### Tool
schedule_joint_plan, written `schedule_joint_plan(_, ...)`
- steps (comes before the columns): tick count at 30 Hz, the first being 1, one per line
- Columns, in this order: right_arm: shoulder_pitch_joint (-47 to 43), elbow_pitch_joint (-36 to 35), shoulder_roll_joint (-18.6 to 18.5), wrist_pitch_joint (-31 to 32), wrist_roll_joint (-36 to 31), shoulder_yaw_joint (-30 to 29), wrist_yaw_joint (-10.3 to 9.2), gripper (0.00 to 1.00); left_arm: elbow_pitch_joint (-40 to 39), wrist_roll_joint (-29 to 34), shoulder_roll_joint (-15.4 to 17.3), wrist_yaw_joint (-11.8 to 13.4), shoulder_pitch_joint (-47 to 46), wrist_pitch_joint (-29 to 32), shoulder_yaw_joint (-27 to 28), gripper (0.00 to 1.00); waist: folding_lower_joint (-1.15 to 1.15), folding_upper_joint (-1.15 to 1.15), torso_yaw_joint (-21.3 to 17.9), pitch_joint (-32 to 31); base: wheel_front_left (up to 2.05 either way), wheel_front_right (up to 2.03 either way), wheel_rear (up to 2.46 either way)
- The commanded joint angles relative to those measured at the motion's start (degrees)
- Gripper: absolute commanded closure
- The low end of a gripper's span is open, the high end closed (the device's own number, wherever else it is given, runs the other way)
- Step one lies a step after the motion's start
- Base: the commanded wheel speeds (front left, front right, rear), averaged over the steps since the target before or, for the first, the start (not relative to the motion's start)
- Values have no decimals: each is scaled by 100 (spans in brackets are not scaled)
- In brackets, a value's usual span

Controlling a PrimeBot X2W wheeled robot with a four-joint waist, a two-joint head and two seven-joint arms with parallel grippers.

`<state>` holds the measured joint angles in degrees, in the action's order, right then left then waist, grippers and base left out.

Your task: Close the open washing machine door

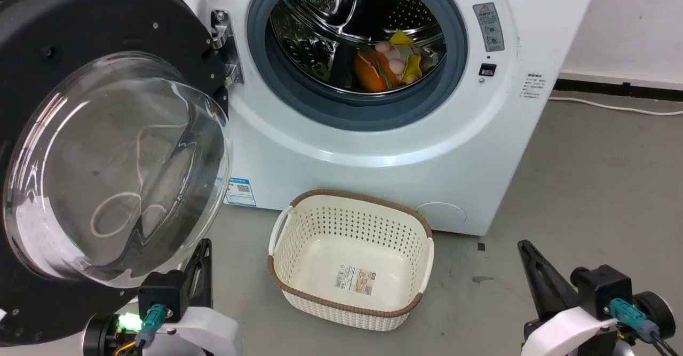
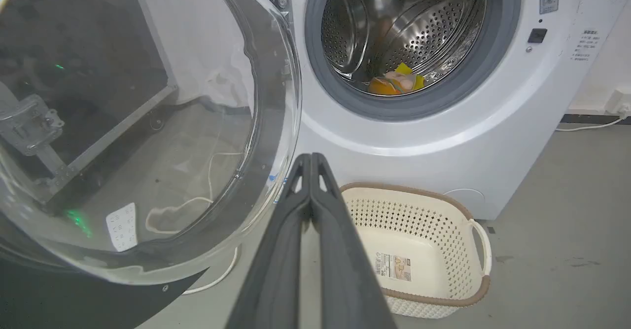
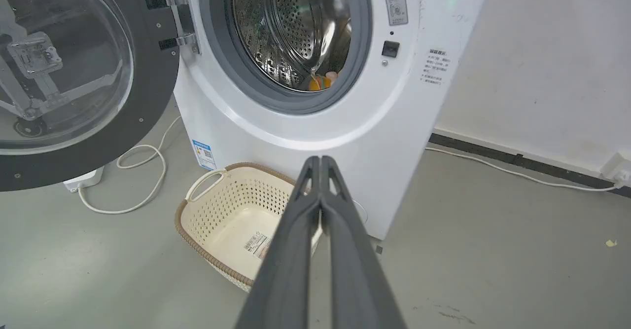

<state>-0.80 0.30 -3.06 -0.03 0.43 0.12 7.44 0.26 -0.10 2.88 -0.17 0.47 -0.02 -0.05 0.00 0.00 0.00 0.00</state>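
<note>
The big white front-loading washing machine (image 1: 373,148) stands at the far centre with its steel drum exposed. Its large round door with a wide black rim and bulging clear glass window (image 1: 80,20) hangs wide open on the left, hinged at the left edge of the opening. The glass bulge is just beside the left gripper (image 2: 311,156), whose dark fingers are pressed together and empty. The right gripper (image 3: 320,159), near right, is also pinched together and empty. A cream perforated plastic basket (image 1: 352,197) sits on the grey floor (image 1: 587,212) just before the machine. Open floor stretches to the right.
</note>
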Motion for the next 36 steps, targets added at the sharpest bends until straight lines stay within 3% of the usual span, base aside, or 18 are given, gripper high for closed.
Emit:
schedule_joint_plan(1, 80, -30, 18, 3, -43, -12, 5, 100, -26, 10, -1, 17, -47, 2, 5, 100, 0, 0, 0, 0, 0, 0, 0)
schedule_joint_plan(36, 80, -30, 18, 3, -43, -12, 5, 100, -26, 10, -1, 17, -47, 2, 5, 100, 0, 0, 0, 0, 0, 0, 0)
